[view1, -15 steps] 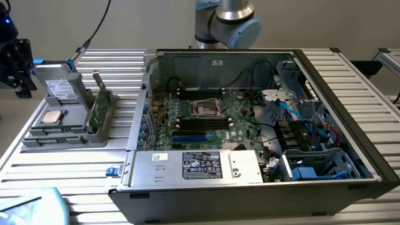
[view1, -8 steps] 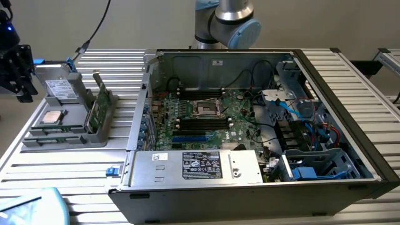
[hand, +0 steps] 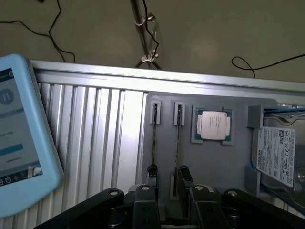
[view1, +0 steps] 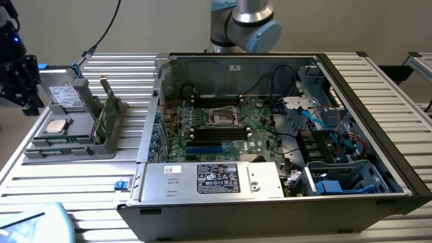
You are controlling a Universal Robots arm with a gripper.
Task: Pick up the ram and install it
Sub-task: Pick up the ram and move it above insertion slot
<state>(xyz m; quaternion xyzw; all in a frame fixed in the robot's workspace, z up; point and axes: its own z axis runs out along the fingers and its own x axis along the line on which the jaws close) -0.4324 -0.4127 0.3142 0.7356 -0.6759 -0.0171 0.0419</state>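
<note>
Two ram sticks stand on edge in narrow slots of the grey tray (hand: 224,167): one ram (hand: 154,138) and a second ram (hand: 177,136) beside it. My gripper (hand: 167,175) hangs just above them, open, with one dark fingertip (hand: 151,172) over the first stick and the other over the second. Nothing is held. In the exterior view the gripper (view1: 26,101) hovers at the left end of the tray (view1: 81,152), whose front slots hold the green ram (view1: 57,150). The open computer case shows its motherboard (view1: 226,124) with long black memory slots (view1: 216,132).
The tray also carries a square silver processor (hand: 213,125), a hard drive (hand: 279,152) and an upright green expansion card (view1: 108,119). A blue-cased tablet (hand: 19,138) lies on the ribbed metal table (hand: 95,133). The case's power supply (view1: 216,179) sits along its front.
</note>
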